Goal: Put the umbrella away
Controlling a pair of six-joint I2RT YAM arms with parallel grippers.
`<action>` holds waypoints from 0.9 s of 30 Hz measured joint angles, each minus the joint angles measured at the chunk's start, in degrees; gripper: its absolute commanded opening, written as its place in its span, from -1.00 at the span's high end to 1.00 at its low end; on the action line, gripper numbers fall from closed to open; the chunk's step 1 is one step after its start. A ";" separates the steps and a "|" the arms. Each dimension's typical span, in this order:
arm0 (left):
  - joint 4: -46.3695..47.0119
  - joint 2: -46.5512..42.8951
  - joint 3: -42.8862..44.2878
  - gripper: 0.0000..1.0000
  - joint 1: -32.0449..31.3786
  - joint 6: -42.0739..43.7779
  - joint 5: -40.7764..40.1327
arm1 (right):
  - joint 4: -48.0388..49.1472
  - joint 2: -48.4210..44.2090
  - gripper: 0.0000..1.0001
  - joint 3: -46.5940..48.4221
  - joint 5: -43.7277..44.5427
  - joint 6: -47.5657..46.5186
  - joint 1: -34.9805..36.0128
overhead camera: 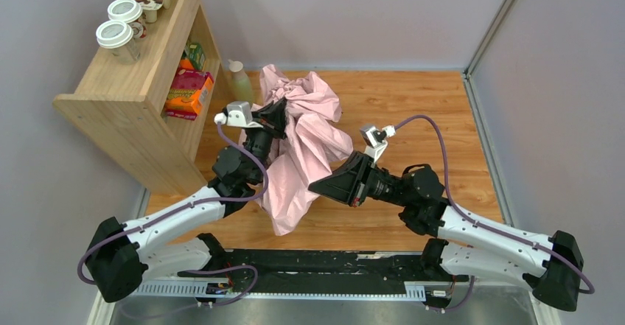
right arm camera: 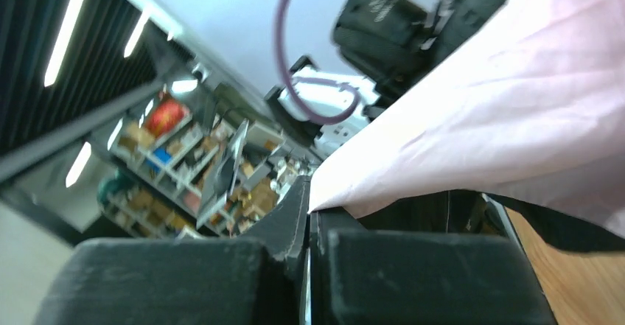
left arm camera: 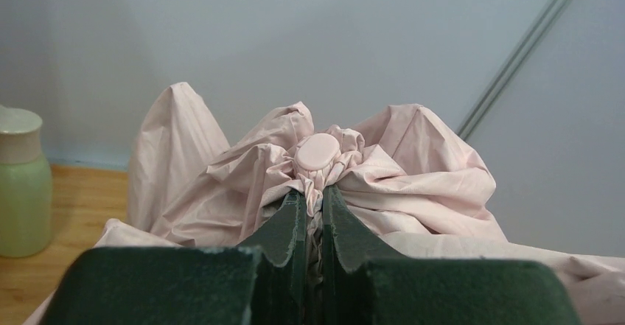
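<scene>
While the umbrella (overhead camera: 306, 144) is stretching near to far between both arms over the table (overhead camera: 442, 119), the left gripper (left arm camera: 313, 192) is narrowly pinching its gathered neck below the cap (left arm camera: 318, 152), and the right gripper (right arm camera: 308, 201) is clamping shut on its hem (right arm camera: 368, 185).

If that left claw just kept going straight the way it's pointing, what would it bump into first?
The umbrella itself: the left gripper is pinched on its gathered pink fabric, with the round cap right ahead. Behind that, probably the grey wall.
</scene>
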 measured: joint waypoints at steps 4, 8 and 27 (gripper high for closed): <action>0.46 -0.42 0.00 1.00 -0.50 -4.72 0.63 | 2.80 0.00 0.61 0.81 -8.07 -4.61 -0.11; -0.04 -1.33 0.00 1.00 -0.15 -6.01 -0.04 | 0.61 -2.27 0.01 0.13 -15.32 -8.41 0.24; -0.85 -3.61 1.42 1.00 0.04 -6.95 0.87 | -5.53 -7.37 -1.00 -12.35 3.37 -2.78 0.55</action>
